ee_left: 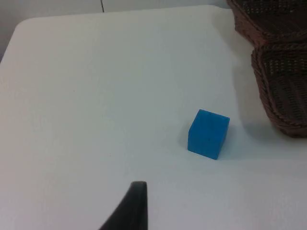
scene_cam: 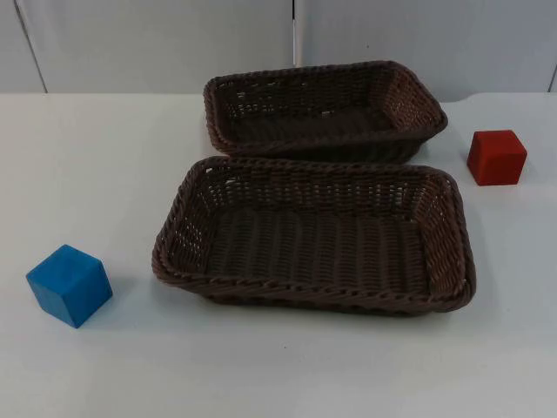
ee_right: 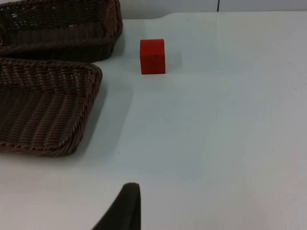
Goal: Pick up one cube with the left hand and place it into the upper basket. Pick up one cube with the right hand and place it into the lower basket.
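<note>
Nothing done yet — both cubes lie on the table [scene_cam: 87,174], neither lifted. Blue cube [scene_cam: 70,285] sits left of the lower basket [scene_cam: 174,261], apart from it and near the left gripper [ee_left: 132,206]; red cube [scene_cam: 496,158] stands right of the upper basket [scene_cam: 418,96], ahead of the right gripper [ee_right: 124,206]. Cannot tell whether either claw is wide or narrow. Both baskets hold nothing — bare weave inside, rims close together. Left to do: two pickups, two placements.

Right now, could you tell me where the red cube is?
In the top view, the red cube sits on the table's right side, beside the upper basket.
</note>
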